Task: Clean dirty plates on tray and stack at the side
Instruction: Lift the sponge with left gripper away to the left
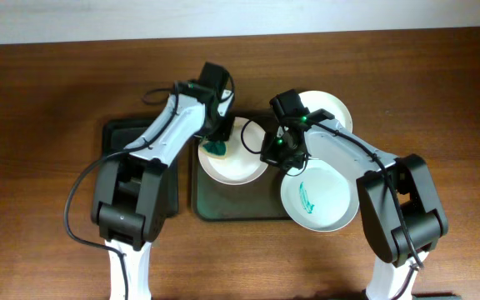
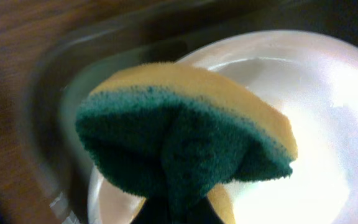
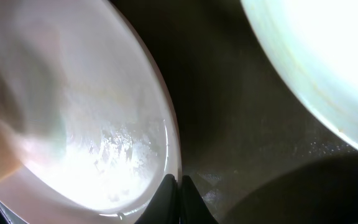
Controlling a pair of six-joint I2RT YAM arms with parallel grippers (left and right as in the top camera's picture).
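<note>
Three white plates show in the overhead view. The left plate [image 1: 238,162] lies on the olive-grey tray [image 1: 236,206]. My left gripper [image 1: 218,133] is shut on a yellow and green sponge [image 1: 217,150], held on this plate's left part. In the left wrist view the sponge [image 2: 185,124] hangs over the plate [image 2: 334,130]. My right gripper [image 1: 275,150] is shut on this plate's right rim; the right wrist view shows its fingers [image 3: 179,186] pinching the rim of the plate [image 3: 92,124]. A plate with a green smear [image 1: 323,196] lies at the tray's right end. A third plate [image 1: 333,107] lies at the back right.
A smaller black tray [image 1: 119,137] lies left of the olive tray, under my left arm. The wooden table [image 1: 40,125] surrounds both. In the right wrist view, bare tray floor [image 3: 241,124] lies between the held plate and a second plate [image 3: 328,56].
</note>
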